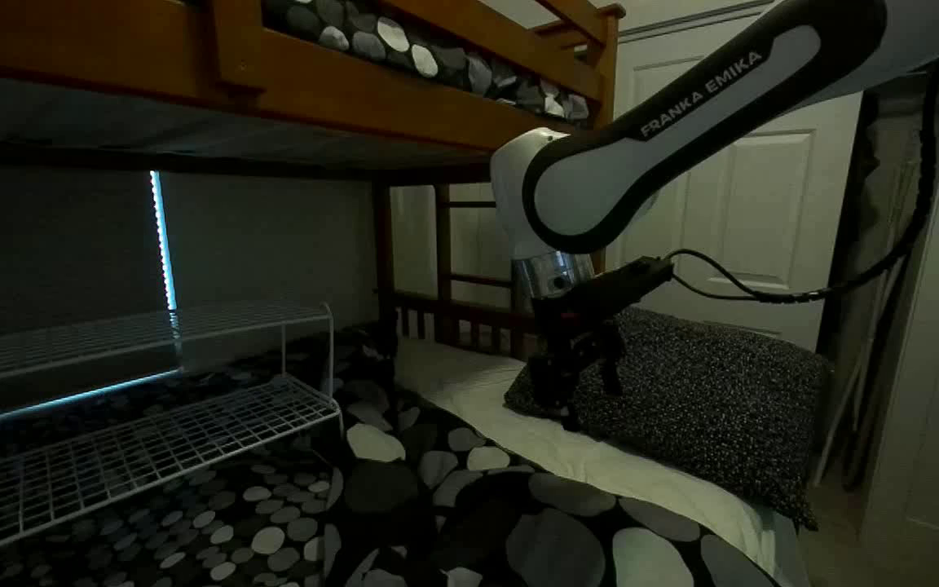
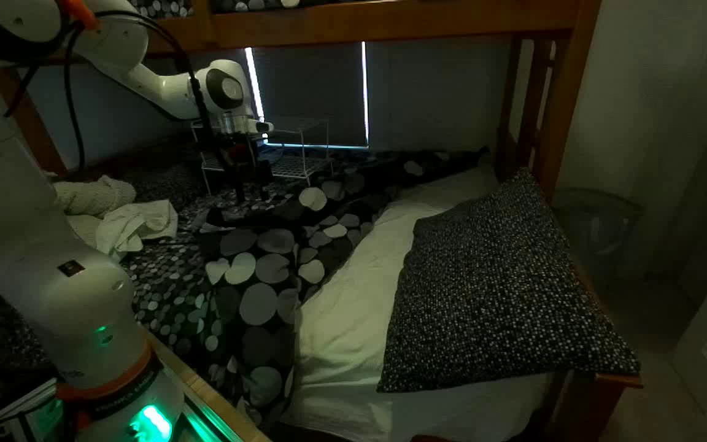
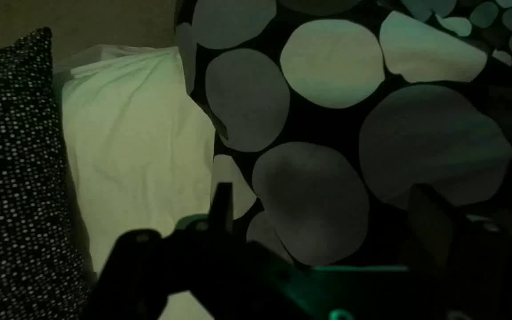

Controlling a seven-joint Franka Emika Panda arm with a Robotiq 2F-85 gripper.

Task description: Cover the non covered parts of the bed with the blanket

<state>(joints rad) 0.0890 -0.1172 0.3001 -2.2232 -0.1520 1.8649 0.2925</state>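
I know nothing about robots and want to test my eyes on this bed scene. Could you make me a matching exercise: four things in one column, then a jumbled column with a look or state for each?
Things:
1. Blanket
2. Gripper
3. Sheet
4. Pillow

Look or state:
A. Finely speckled
B. Black with large grey and white ovals
C. Open
D. Plain and pale

Right pairs: 1-B, 2-C, 3-D, 4-A

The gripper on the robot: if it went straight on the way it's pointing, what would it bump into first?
The blanket, most likely: its big pebble-like ovals lie straight ahead of the open gripper in the wrist view. How far away they are, I can't tell.
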